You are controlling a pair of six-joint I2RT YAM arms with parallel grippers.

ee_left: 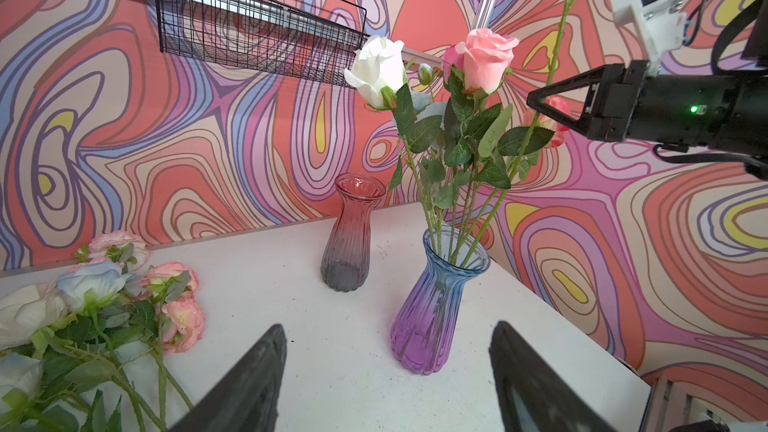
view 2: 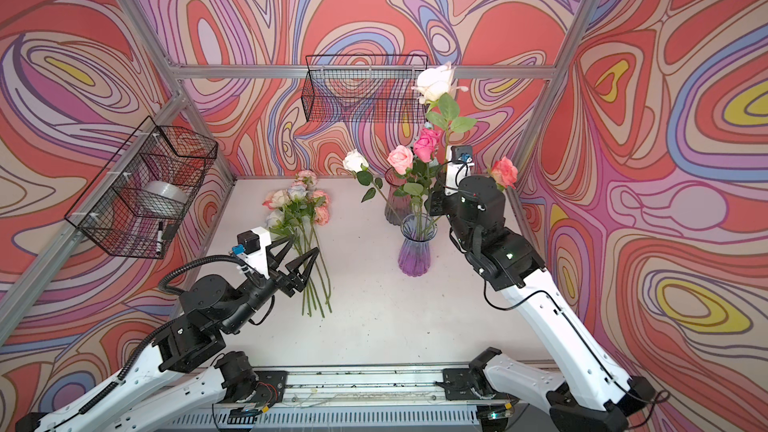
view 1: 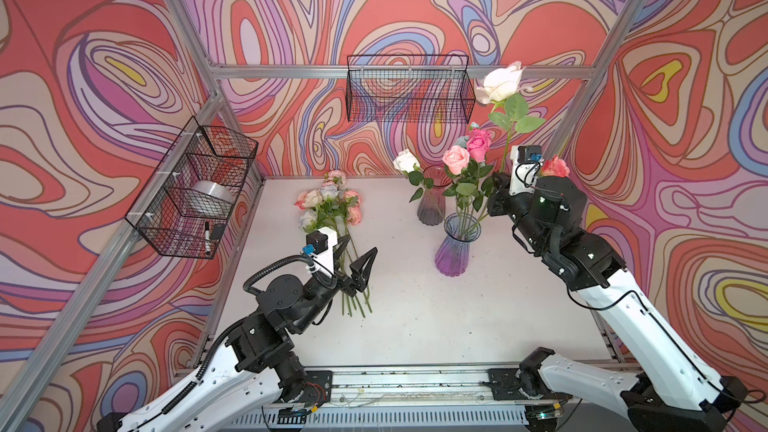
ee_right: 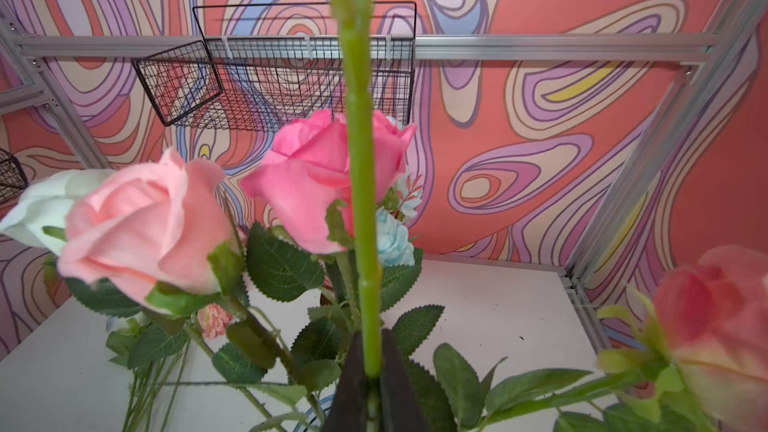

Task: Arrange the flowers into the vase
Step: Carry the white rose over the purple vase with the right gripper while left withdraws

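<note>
right gripper clamped mid-stem on white rose, stem foot seemingly inside blue-purple vase; left gripper jaws apart over loose flowers. Stems look light, springy; pinch bare stem, not petals

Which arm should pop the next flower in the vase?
Right, probably. The right tool is shut on the stem of the white rose, which leads down to the blue-purple vase. The left tool is open and empty, over the flowers lying on the table.

Swirly coral walls (aluminium-framed), white table, two wire baskets.
</note>
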